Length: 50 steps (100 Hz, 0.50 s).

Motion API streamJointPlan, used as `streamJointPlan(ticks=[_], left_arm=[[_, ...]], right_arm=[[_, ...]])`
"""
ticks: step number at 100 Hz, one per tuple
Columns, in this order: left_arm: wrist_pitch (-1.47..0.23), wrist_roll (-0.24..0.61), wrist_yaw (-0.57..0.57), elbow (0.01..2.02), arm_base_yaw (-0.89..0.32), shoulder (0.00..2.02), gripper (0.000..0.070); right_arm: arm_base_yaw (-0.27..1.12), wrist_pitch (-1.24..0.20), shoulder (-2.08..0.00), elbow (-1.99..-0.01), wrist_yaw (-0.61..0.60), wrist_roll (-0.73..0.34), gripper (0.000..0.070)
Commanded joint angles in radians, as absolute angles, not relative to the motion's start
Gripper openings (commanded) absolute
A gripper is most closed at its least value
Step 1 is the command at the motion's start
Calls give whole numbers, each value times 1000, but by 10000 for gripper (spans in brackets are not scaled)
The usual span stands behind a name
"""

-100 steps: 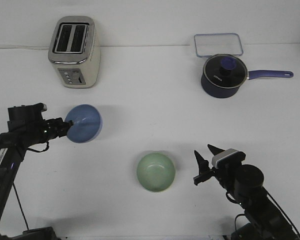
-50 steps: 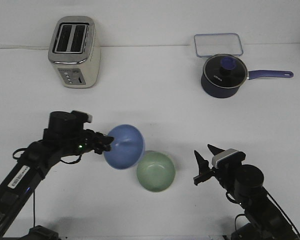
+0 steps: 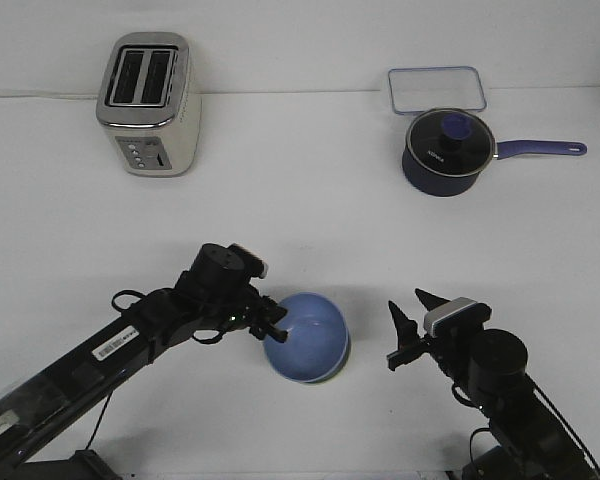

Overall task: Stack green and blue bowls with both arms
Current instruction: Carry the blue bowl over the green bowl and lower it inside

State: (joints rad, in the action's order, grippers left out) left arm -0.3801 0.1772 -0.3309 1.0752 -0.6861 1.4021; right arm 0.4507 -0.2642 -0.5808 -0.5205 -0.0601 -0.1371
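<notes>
The periwinkle blue bowl sits upright over the pale green bowl, of which only a thin rim shows at the lower right. My left gripper is shut on the blue bowl's left rim, its arm reaching in from the lower left. My right gripper is open and empty, a short way to the right of the bowls, its fingers pointing up and away.
A cream toaster stands at the back left. A dark blue lidded saucepan with a long handle stands at the back right, with a clear rectangular lid behind it.
My left arm has carried the blue bowl from the left side of the table rightward and down onto the green bowl. The right arm has not moved.
</notes>
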Motion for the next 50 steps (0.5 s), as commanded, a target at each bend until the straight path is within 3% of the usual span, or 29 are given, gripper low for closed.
streamJointPlan(ticks=[1, 27, 30, 42, 45, 50], left_arm=[[-360, 176, -314, 1092, -709, 1433, 13], [-350, 158, -263, 1092, -735, 1460, 35], [-349, 157, -263, 1092, -736, 1460, 92], [-336, 158, -263, 1092, -736, 1460, 432], [-333, 157, -263, 1092, -736, 1457, 472], [-328, 157, -262, 1092, -734, 1449, 473]], right_arm=[[456, -256, -583, -529, -64, -131, 347], [456, -259, -583, -529, -64, -131, 347], [456, -260, -583, -529, -63, -131, 347], [456, -263, -583, -529, -64, -131, 347], [456, -263, -583, -529, -63, -131, 347], [456, -263, -583, -529, -63, -131, 347]])
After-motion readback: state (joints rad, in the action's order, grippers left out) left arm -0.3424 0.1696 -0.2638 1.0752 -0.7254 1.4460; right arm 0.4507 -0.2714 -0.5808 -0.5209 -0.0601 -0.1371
